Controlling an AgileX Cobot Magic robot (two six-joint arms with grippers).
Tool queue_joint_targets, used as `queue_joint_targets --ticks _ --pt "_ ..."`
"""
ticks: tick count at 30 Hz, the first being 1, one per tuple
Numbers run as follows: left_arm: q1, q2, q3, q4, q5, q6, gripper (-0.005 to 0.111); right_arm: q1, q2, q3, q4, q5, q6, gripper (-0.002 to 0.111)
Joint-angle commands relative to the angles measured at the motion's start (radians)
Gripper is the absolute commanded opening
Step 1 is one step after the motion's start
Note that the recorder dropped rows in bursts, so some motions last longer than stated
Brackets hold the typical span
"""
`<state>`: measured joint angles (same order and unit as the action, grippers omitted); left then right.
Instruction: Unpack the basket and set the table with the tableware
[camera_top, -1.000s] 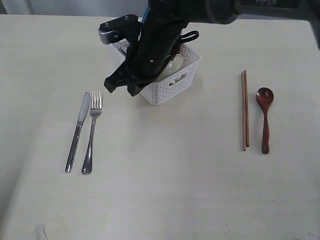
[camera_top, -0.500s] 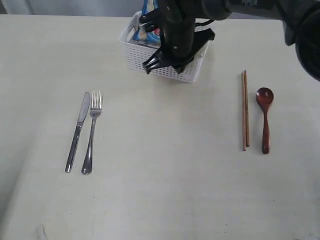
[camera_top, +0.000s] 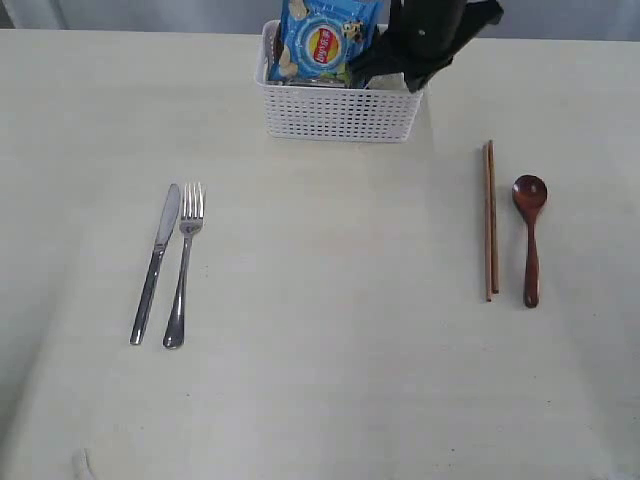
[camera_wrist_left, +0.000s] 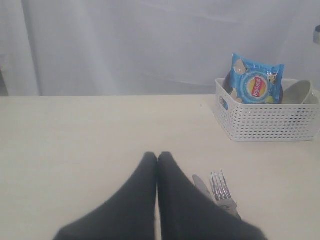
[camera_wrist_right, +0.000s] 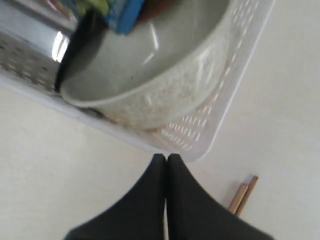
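Right wrist view: our right gripper (camera_wrist_right: 166, 159) is pinched shut and empty just beside the basket (camera_wrist_right: 215, 131) corner, bowl (camera_wrist_right: 160, 92) tilted inside; knife (camera_top: 155, 262), fork (camera_top: 183, 262) left and chopsticks (camera_top: 490, 220), spoon (camera_top: 530, 235) right, so we reckon the middle is kept for the bowl.

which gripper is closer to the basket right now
Right. The right gripper sits shut just outside a corner of the basket; the left gripper hangs shut far off, by the knife and fork.
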<state>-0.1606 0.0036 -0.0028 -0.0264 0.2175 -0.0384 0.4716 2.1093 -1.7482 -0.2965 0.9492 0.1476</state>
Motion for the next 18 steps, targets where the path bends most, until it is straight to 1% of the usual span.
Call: queue_joint_targets --ticks 1,3,4,6,7,8,9,10,12,16,18 --pt "-0.001 -0.004 0.003 -0.005 -0.006 0.000 0.000 -0.017 -0.058 -0.053 0.022 -0.033 -0.015 -0.001" --pt "-0.001 -0.004 0.003 -0.005 -0.006 0.000 0.000 -0.032 -0.060 -0.108 0.047 -0.023 -0.018 -0.001" --pt "-0.001 -0.004 0.003 -0.005 -0.006 0.000 0.000 -0.051 -0.052 -0.176 0.079 0.000 -0.024 0.000" --pt "-0.001 -0.004 0.003 -0.005 -0.006 0.000 0.000 -0.057 -0.030 -0.268 0.102 0.030 -0.067 0.000" --pt "-0.001 -0.004 0.003 -0.005 -0.006 0.000 0.000 -0.057 -0.020 -0.285 0.107 0.032 -0.067 0.001" --pt "-0.001 -0.004 0.003 -0.005 -0.006 0.000 0.000 -0.057 -0.002 -0.315 0.115 0.034 -0.067 0.010" --pt "-0.001 -0.004 0.003 -0.005 -0.006 0.000 0.000 -0.054 0.004 -0.321 0.115 0.036 -0.067 0.015" --pt "-0.001 -0.004 0.003 -0.005 -0.006 0.000 0.000 -0.051 0.020 -0.321 0.115 0.033 -0.067 0.031" --pt "-0.001 -0.004 0.003 -0.005 -0.006 0.000 0.000 -0.051 0.048 -0.321 0.115 0.025 -0.050 0.047" --pt "-0.001 -0.004 0.003 -0.005 -0.006 0.000 0.000 -0.062 0.097 -0.323 0.116 -0.033 -0.081 0.048" --pt "-0.001 -0.004 0.003 -0.005 -0.006 0.000 0.000 -0.071 0.116 -0.326 0.153 -0.056 -0.179 0.048"
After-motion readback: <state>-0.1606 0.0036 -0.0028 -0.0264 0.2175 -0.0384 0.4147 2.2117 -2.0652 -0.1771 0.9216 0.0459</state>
